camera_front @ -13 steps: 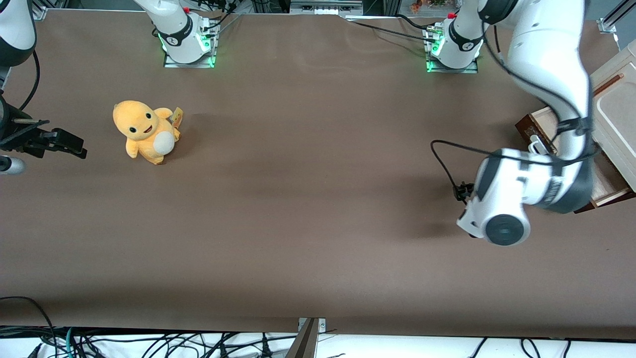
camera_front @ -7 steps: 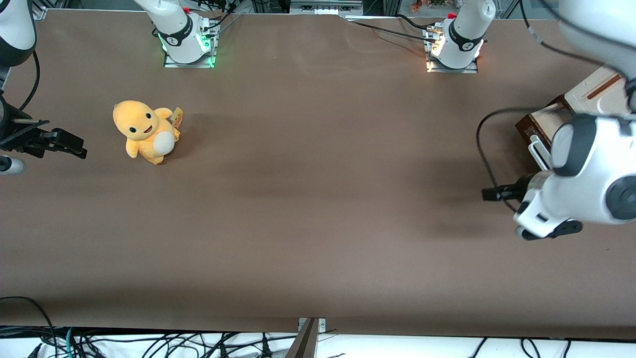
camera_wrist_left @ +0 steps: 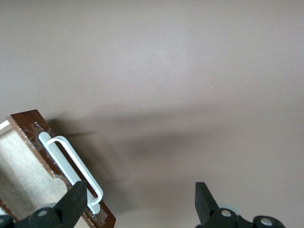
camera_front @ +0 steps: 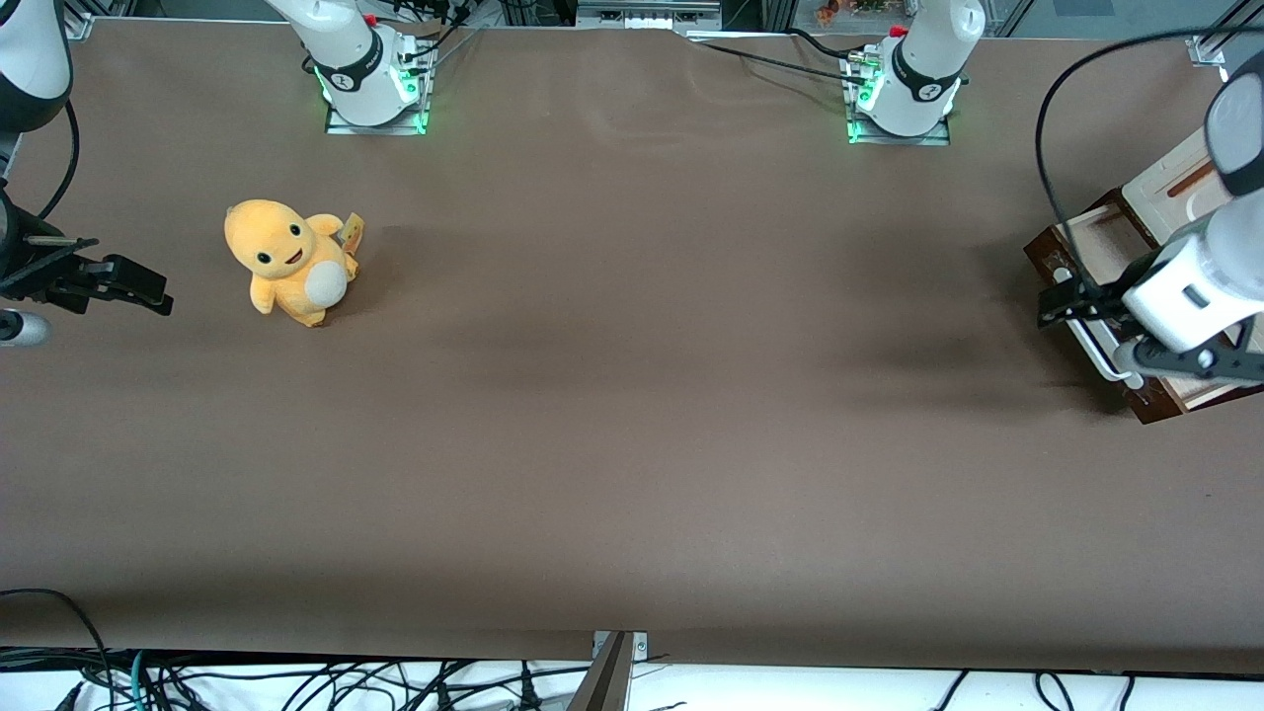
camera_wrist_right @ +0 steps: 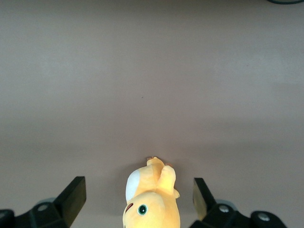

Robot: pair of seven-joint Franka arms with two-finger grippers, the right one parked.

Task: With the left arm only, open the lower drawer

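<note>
The big white jointed left arm (camera_front: pixel 1200 281) with dark grey joints reached in from the working arm's end of the brown tabletop (camera_front: pixel 632 395), its wrist bent down high above the shallow wooden lower drawer (camera_front: pixel 1106 252) with the dark brown glossy front. The drawer stood pulled out of the cream cabinet (camera_front: pixel 1180 183), its light beige inside showing. The black two-finger claw (camera_wrist_left: pixel 140 204) hovered with its fingers (camera_wrist_left: pixel 73 202) spread wide apart, holding nothing, one finger well above the pale white-silver bar handle (camera_wrist_left: pixel 71 164). A yellow plush toy (camera_front: pixel 288 261) sat well apart, toward the parked arm's end.
</note>
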